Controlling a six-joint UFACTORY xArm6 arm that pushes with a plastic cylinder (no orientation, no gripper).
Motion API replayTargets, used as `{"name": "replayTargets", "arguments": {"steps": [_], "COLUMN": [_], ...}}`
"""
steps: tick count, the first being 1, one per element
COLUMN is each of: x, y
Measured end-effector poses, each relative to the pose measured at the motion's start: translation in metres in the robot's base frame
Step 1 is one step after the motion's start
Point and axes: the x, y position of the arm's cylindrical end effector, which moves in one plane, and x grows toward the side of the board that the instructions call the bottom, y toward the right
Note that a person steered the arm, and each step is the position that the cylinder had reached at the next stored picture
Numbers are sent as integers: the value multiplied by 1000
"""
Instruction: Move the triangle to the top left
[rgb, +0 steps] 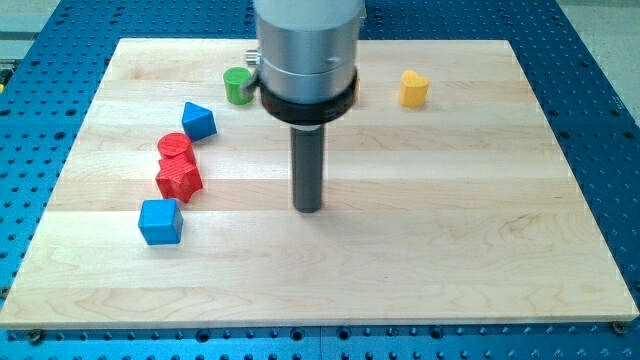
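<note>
The blue triangle block (198, 121) lies in the board's upper left part, just above a red cylinder (174, 147). My tip (308, 207) rests on the board near its middle, well to the right of and below the triangle, touching no block. The arm's grey housing (306, 50) hangs over the board's top middle and hides what is behind it.
A red star block (179, 179) sits below the red cylinder, and a blue cube (160, 221) lies lower left. A green cylinder (237, 85) stands near the top edge. A yellow block (413, 89) lies at the top right. An orange block's edge (354, 90) shows beside the housing.
</note>
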Motion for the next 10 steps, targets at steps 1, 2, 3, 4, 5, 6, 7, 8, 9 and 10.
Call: {"name": "replayTargets", "arguments": {"steps": [1,2,3,4,5,6,7,8,9,10], "x": [-41,-108,-145,-150,-146,-170,-220,-222,-216,-171], "y": [-62,-128,-181,-154,-135,-126,-146,-165,-172,-166]}}
